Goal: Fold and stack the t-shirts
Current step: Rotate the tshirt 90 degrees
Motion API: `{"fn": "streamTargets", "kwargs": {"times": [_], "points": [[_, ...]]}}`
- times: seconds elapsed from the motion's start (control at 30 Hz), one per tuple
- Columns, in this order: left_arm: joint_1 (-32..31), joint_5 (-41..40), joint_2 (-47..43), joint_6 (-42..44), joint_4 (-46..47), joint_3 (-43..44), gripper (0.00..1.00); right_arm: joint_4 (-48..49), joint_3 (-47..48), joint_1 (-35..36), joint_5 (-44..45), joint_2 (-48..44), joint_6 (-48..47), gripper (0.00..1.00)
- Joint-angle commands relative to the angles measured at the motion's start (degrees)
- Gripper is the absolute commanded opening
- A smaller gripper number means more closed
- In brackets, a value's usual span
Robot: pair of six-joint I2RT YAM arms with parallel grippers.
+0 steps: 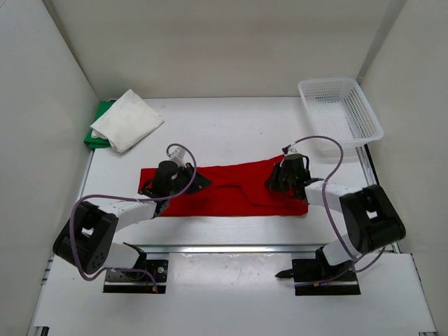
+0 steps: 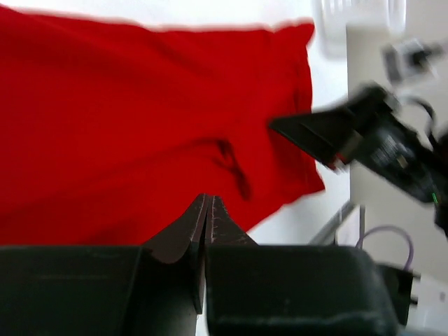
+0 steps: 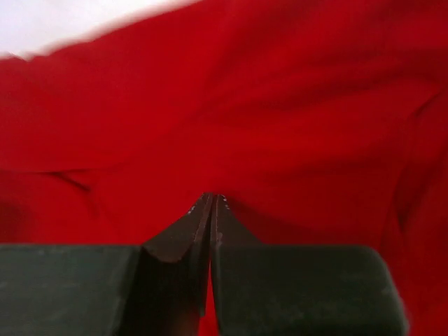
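Observation:
The red t-shirt [image 1: 231,197] lies as a long flat band across the middle of the table. My left gripper [image 1: 175,189] hangs over its left part. In the left wrist view its jaws [image 2: 208,199] are nearly shut above the near edge of the red cloth [image 2: 126,119], holding nothing. My right gripper [image 1: 285,185] is over the shirt's right part, shut. Its tips [image 3: 212,197] rest on creased red cloth [image 3: 280,91], and I cannot tell whether any is pinched. The white t-shirt [image 1: 127,120] lies folded on the green t-shirt [image 1: 96,134] at the back left.
A white plastic mesh basket [image 1: 341,110] stands at the back right corner. White walls close the table on the left, back and right. A metal rail [image 1: 231,248] runs along the front edge between the two arm bases.

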Motion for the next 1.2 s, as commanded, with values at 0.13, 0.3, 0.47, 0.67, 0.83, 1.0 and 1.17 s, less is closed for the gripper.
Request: {"fn": "streamTargets", "kwargs": {"times": [0.13, 0.3, 0.47, 0.67, 0.83, 1.0, 1.17], "points": [[-5.5, 0.7, -3.8, 2.4, 1.0, -5.0, 0.16, -2.3, 14.7, -1.9, -1.7, 19.3, -1.9, 0.0], [-3.1, 1.0, -11.9, 5.0, -3.0, -8.0, 0.36, -18.2, 47.3, -1.9, -6.3, 38.0, -6.2, 0.0], [0.5, 1.8, -20.8, 6.5, -8.9, -10.8, 0.72, -49.2, 117.5, -2.6, -12.4, 73.4, -10.6, 0.0], [3.6, 1.7, -30.0, 5.8, -12.1, -14.6, 0.94, -49.8, 112.9, -2.2, -11.1, 54.8, -15.2, 0.02], [6.8, 3.1, -34.4, 2.7, -11.0, -17.4, 0.51, -62.7, 109.0, 2.2, -6.7, 39.1, -22.0, 0.03], [14.3, 8.3, -37.4, 4.2, -14.6, -14.2, 0.49, -37.9, 56.7, 11.8, 3.2, 8.9, -20.3, 0.11], [16.2, 8.9, -36.5, 7.8, -20.0, -7.7, 0.55, -8.3, 18.3, 21.5, 1.8, -11.7, -2.6, 0.27]]}}
